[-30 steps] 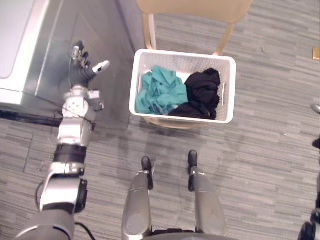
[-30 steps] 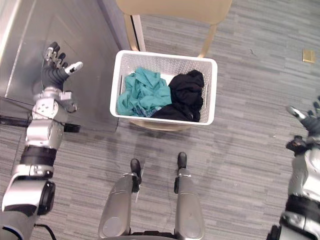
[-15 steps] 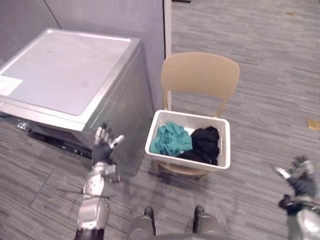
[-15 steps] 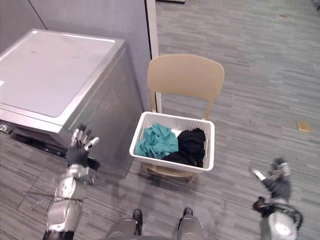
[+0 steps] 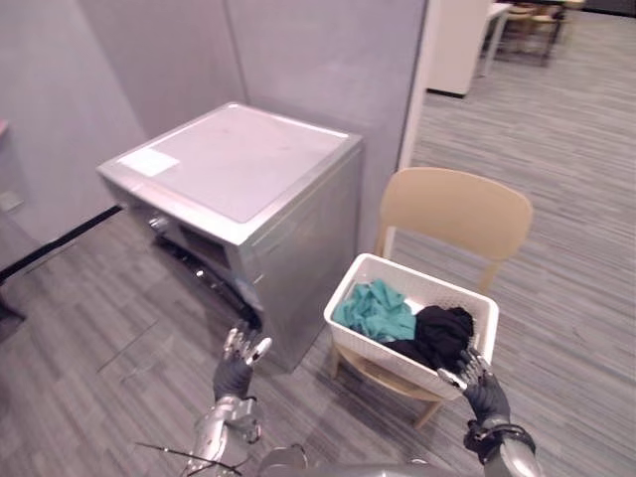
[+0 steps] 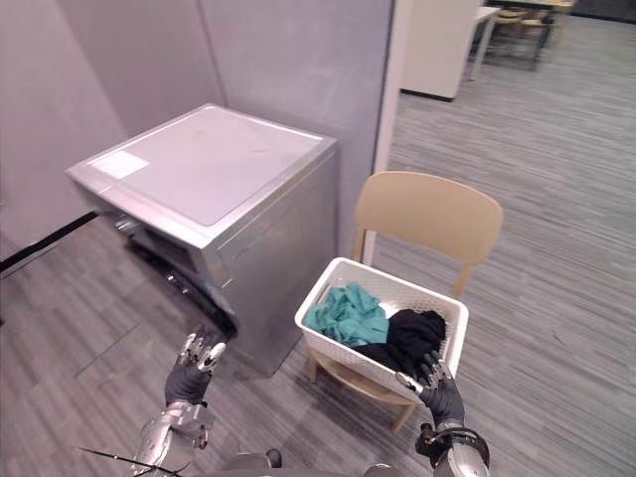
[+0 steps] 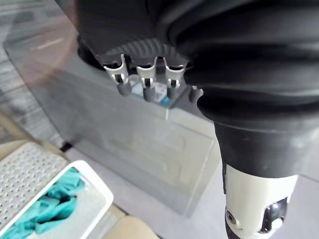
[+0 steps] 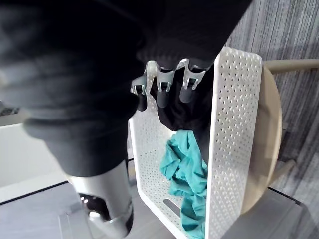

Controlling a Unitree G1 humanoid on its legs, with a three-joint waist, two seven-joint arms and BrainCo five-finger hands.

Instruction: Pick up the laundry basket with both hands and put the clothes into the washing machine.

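Observation:
A white perforated laundry basket [image 5: 383,358] sits on the seat of a tan chair [image 5: 455,214]. Teal clothes [image 5: 376,310] lie in its left half and black clothes [image 5: 437,336] in its right half. My right hand [image 5: 484,395] is open, fingers straight, just off the basket's near right corner; its wrist view has the fingers [image 8: 162,87] over the basket wall [image 8: 234,124]. My left hand [image 5: 238,365] is open and raised in front of the silver washing machine [image 5: 234,159], apart from the basket. Neither hand holds anything.
The washing machine stands just left of the chair, its dark front opening [image 5: 204,266] facing left. A grey partition wall [image 5: 318,60] rises behind the machine. Grey striped floor [image 5: 89,328] spreads left and right; more furniture [image 5: 527,20] stands far back right.
The camera has tilted up, so the washer, chair and wall now show whole. My right hand has come in to the basket's near right corner. The left hand stays open.

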